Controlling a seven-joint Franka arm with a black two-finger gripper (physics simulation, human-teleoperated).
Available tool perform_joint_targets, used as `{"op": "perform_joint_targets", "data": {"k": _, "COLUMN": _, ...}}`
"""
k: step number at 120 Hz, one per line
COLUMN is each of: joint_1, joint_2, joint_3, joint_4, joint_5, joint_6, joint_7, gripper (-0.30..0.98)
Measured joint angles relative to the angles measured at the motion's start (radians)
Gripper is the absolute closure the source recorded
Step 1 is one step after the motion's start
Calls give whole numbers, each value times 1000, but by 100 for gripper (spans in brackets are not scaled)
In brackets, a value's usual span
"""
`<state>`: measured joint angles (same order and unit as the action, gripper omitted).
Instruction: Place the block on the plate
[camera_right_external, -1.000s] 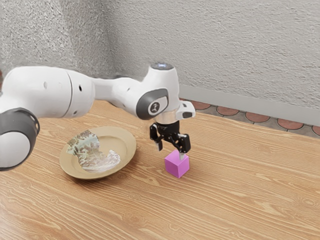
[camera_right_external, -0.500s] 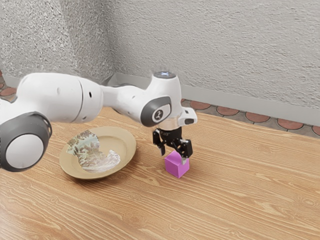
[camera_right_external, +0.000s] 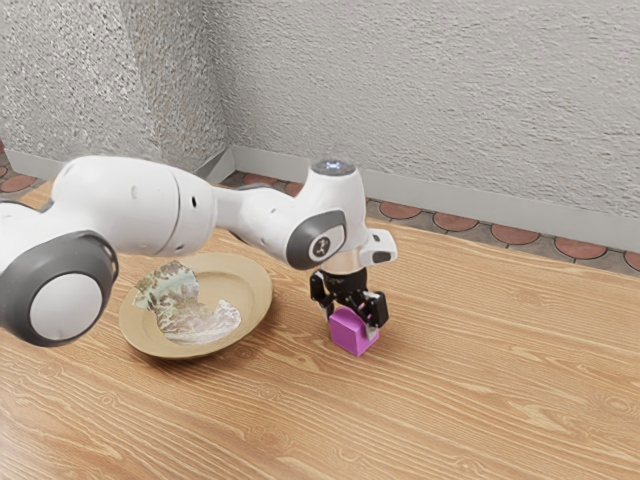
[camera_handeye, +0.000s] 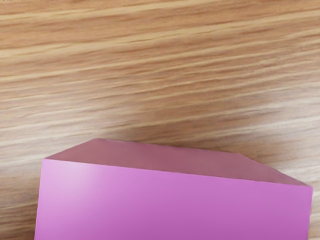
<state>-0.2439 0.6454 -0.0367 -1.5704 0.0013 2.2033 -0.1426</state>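
Blocks: one, a pink-purple block (camera_right_external: 348, 335).
Plates: one, a tan plate (camera_right_external: 261, 288) with a pale, patterned area on its inside.
Tables: one, a wooden table (camera_right_external: 470, 400) with visible grain.
Robot: one white arm (camera_right_external: 130, 205) with one black gripper (camera_right_external: 350, 323).
Change from the earlier frame: the hand has come lower, and the gripper is now down around the upper part of the block. The block and the plate have kept their places.
Arm pose: it reaches in from the exterior view's left, and the hand points downward, directly above the block.
Jaws: they stand well open, one at each side of the block, and they do not have hold of anything.
Block position: it sits on the table, to the exterior view's right of the plate and apart from it. In the wrist view it is large, just under the hand.
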Motion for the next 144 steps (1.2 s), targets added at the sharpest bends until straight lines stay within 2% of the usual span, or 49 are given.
{"op": "perform_joint_targets", "data": {"k": 11, "joint_1": 0, "joint_2": 2, "joint_3": 0, "joint_4": 0, "joint_5": 0, "joint_6": 5, "joint_7": 1, "gripper": 1}}
{"op": "perform_joint_targets", "data": {"k": 40, "joint_1": -1, "joint_2": -1, "joint_3": 1, "joint_4": -1, "joint_5": 9, "joint_6": 11, "joint_7": 6, "gripper": 21}}
{"op": "perform_joint_targets", "data": {"k": 67, "joint_1": -2, "joint_2": -9, "joint_3": 1, "joint_4": -1, "joint_5": 12, "joint_6": 13, "joint_7": 7, "gripper": 23}}
{"op": "perform_joint_targets", "data": {"k": 95, "joint_1": 3, "joint_2": -138, "joint_3": 30, "joint_4": -15, "joint_5": 23, "joint_6": -24, "joint_7": 1, "gripper": 32}}
{"op": "perform_joint_targets", "data": {"k": 109, "joint_1": 69, "joint_2": -205, "joint_3": 66, "joint_4": -39, "joint_5": 29, "joint_6": -85, "joint_7": -3, "gripper": 32}}
{"op": "perform_joint_targets", "data": {"k": 130, "joint_1": 178, "joint_2": -339, "joint_3": 70, "joint_4": -208, "joint_5": 30, "joint_6": -139, "joint_7": -9, "gripper": 31}}
{"op": "perform_joint_targets", "data": {"k": 144, "joint_1": 249, "joint_2": -375, "joint_3": 70, "joint_4": -254, "joint_5": 30, "joint_6": -155, "joint_7": -9, "gripper": 31}}
